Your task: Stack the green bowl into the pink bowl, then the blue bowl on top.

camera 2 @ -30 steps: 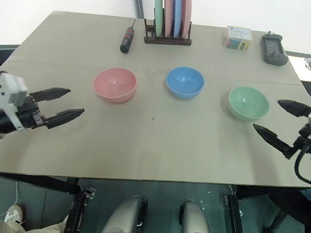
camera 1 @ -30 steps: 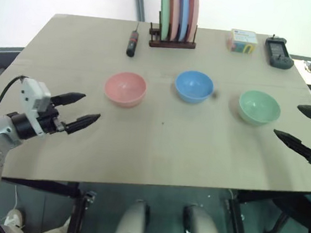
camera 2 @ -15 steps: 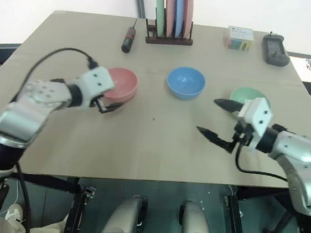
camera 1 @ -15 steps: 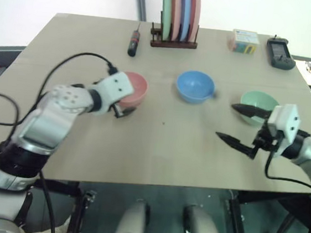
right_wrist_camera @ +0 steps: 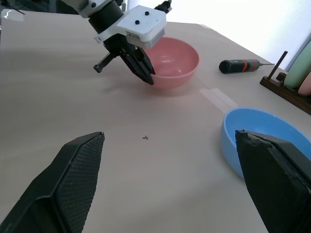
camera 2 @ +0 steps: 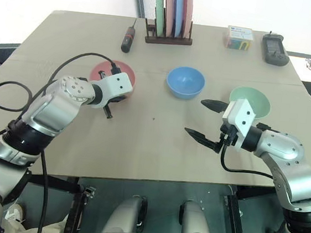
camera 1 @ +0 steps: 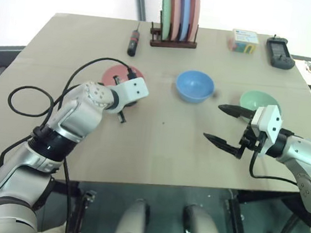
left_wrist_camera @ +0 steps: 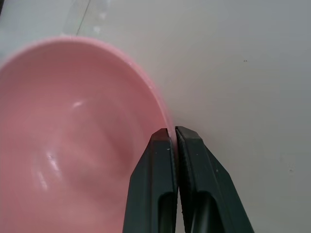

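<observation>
The pink bowl [left_wrist_camera: 73, 145] sits on the left part of the table [camera 1: 157, 150], upright and with nothing in it; my left gripper [left_wrist_camera: 171, 133] has its two fingers pinched together on the near-right rim, one inside the wall and one outside, which I judge is a hold to shift the bowl as the base of the stack; the blue bowl [camera 1: 194, 86] stands at the middle, apart from the others, also holding nothing; the green bowl [camera 2: 250, 102] rests on the right side, its inside bare as far as I can see, since my right arm covers part of it; my right gripper [camera 2: 206, 119] hangs just beside it with its fingers spread wide and nothing between them, level over the tabletop, likely lined up to take that rim first; no bowl is nested yet; at the far edge a rack of upright plates [camera 1: 178, 13] and a screwdriver [camera 1: 132, 42] stay clear of the work.
</observation>
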You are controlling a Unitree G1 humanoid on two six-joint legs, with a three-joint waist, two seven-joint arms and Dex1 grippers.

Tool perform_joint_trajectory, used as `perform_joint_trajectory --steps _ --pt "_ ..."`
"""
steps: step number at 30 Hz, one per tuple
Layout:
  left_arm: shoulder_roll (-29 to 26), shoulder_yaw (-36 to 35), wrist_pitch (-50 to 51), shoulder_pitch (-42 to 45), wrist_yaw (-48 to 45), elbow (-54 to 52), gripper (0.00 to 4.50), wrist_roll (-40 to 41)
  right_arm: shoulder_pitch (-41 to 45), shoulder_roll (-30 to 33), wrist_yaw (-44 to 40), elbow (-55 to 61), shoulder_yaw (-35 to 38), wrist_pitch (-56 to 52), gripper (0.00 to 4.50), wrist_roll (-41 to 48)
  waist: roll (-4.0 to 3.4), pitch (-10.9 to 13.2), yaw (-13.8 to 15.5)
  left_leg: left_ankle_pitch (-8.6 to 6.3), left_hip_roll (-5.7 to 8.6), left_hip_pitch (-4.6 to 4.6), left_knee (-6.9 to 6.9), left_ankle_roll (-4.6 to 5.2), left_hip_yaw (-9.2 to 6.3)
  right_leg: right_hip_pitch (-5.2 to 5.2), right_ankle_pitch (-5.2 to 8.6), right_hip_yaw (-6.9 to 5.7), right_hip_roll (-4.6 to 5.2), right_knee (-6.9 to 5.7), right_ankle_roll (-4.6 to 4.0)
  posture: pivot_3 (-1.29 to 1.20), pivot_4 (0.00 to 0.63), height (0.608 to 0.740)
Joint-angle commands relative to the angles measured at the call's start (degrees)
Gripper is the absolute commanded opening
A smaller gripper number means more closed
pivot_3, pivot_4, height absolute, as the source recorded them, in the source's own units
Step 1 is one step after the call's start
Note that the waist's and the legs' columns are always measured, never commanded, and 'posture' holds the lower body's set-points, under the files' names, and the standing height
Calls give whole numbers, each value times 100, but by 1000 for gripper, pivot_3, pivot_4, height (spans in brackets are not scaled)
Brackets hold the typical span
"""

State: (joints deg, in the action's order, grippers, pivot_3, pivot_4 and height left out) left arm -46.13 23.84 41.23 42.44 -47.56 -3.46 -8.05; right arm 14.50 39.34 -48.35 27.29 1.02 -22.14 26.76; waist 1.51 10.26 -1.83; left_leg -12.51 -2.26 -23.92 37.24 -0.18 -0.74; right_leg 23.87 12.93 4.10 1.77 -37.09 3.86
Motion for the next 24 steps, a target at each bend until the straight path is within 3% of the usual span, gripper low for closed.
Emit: perform_joint_trajectory --steps 1,5,8,15,18,21,22,24 --pt "-42 -179 -219 87 -562 -360 70 299 28 53 98 221 171 31 4500 -25 0 0 -1 0 0 0 0 0 0 0 0 0 0 0 0 0 150 740" --pt "-356 -519 -680 -295 -1775 -1414 70 1313 -240 189 160 320 478 -37 4500 33 -1 1 -3 0 0 -4 -1 0 1 3 -1 0 2 0 -2 0 150 740" --pt "-589 -527 -1210 -537 -2339 -1771 70 1595 -469 287 200 395 662 -48 4500 41 0 1 -1 0 -1 -4 -2 0 1 2 0 0 3 1 -3 0 150 740" --pt "63 -58 -1720 -89 -2637 -1020 70 1483 -854 336 323 567 962 -30 4500 65 0 0 37 1 0 10 25 1 2 -9 25 2 0 -21 0 0 150 740" --pt "222 51 -1709 43 -2770 -774 811 1459 -1067 376 340 674 1118 -29 4500 76 0 0 62 1 1 10 27 1 3 -8 26 4 0 -31 -1 0 150 740" --pt "259 7 -1687 111 -2796 -690 1906 1435 -1190 406 348 741 1200 -43 4500 106 -1 1 58 0 1 12 25 1 2 -5 23 5 -2 -37 3 0 150 740" --pt "259 -20 -1671 115 -2789 -691 2542 1438 -1219 412 350 757 1217 -48 4500 119 -1 1 59 1 0 11 23 1 1 -2 17 5 -4 -41 13 0 150 740" --pt "219 -67 -1654 92 -2810 -742 3113 1461 -1308 430 333 803 1269 -58 4500 158 -1 0 69 1 0 12 23 1 1 -1 16 5 -4 -44 16 0 150 740"
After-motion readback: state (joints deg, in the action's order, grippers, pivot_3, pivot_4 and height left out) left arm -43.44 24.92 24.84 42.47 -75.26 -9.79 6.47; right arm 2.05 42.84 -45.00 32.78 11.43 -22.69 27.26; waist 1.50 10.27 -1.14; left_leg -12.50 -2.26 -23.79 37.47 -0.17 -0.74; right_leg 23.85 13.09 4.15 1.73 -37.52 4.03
